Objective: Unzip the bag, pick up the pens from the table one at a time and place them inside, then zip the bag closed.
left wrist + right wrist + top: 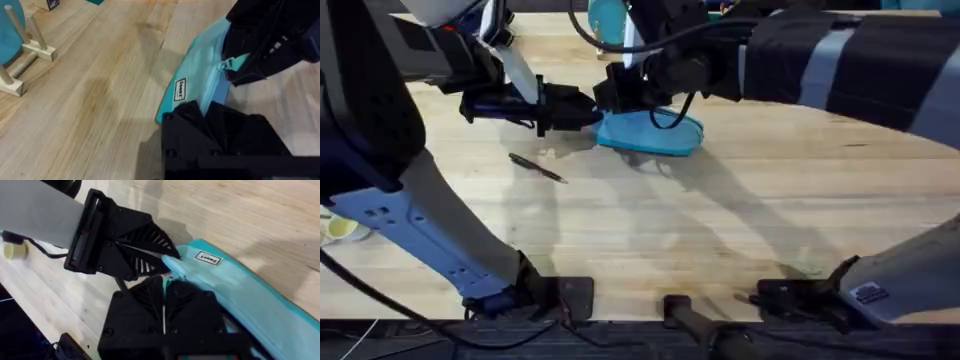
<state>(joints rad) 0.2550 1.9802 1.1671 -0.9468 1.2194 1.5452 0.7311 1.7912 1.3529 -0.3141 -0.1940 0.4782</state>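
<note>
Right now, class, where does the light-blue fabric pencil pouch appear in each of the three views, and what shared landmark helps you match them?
Overhead: the light-blue fabric pencil pouch is held upper centre above the light wood table.
Left wrist: it runs diagonally right of centre.
Right wrist: it stretches from centre to lower right.
Shared landmark: the small black-and-white label near the pouch's end shows in both wrist views.

small black-and-white label on the bag (200, 75), lettering unreadable

bag (651, 132) held above table (720, 220) far centre, pen (538, 167) lying left, nearer the bases
</note>
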